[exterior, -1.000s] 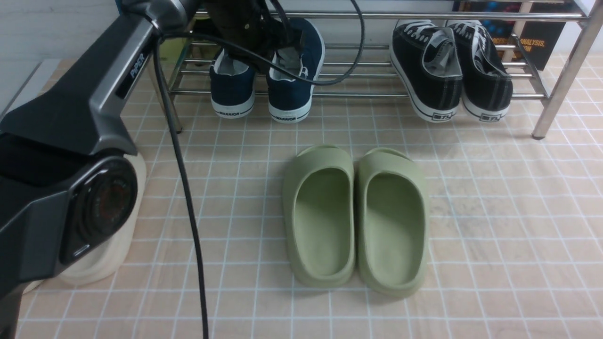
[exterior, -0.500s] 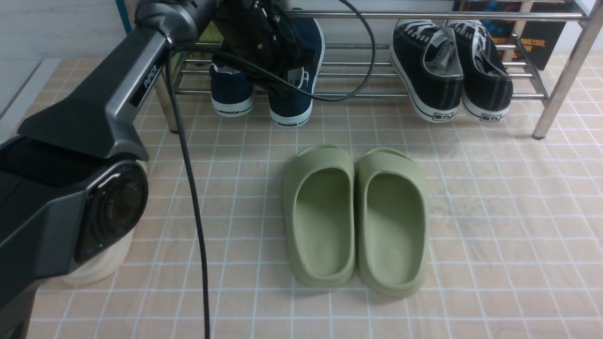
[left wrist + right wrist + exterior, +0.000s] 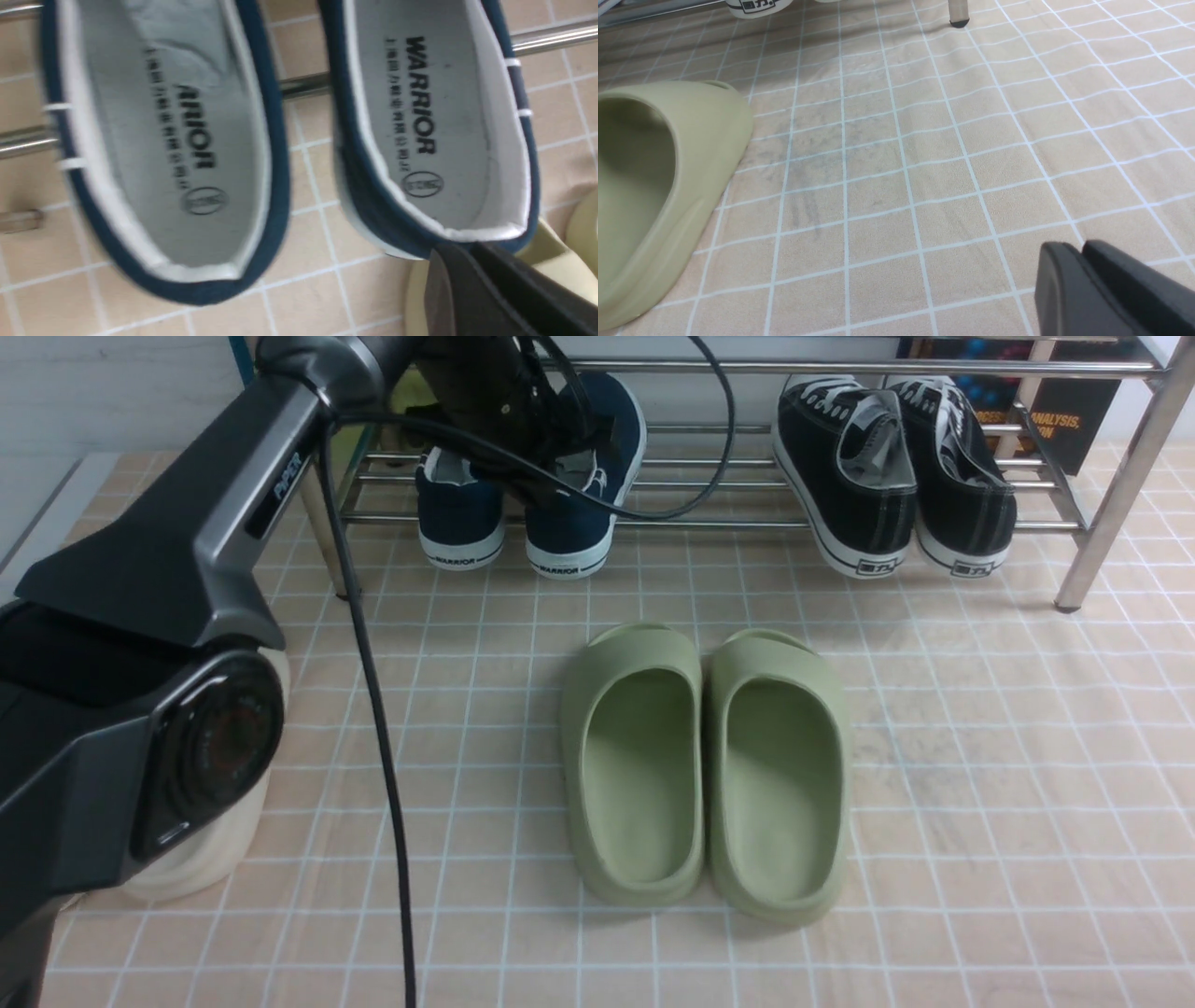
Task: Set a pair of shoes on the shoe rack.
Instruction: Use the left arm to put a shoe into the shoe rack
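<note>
The two navy slip-on shoes stand side by side at the left end of the chrome shoe rack [image 3: 709,523], heels hanging over its front bar. The left shoe [image 3: 459,518] and the right shoe [image 3: 579,523] also show from above in the left wrist view, left [image 3: 187,140] and right [image 3: 434,116], both with "WARRIOR" insoles. My left gripper [image 3: 546,490] hangs over them. In its wrist view the gripper [image 3: 455,254] is shut, with both fingers outside the right shoe's heel, at or against it. My right gripper [image 3: 1064,252] is shut and empty over bare floor tiles.
A pair of olive-green slides [image 3: 709,765] lies mid-floor in front of the rack. Black lace-up sneakers [image 3: 896,476] sit at the rack's right end, by its leg [image 3: 1111,495]. My left arm's cable [image 3: 373,709] hangs across the left side, beside a white shoe [image 3: 205,859].
The right navy shoe's heel slid a little toward me, then back toward the rack, moving with my left gripper. The left arm swayed slightly. The slides and black sneakers have not moved.
</note>
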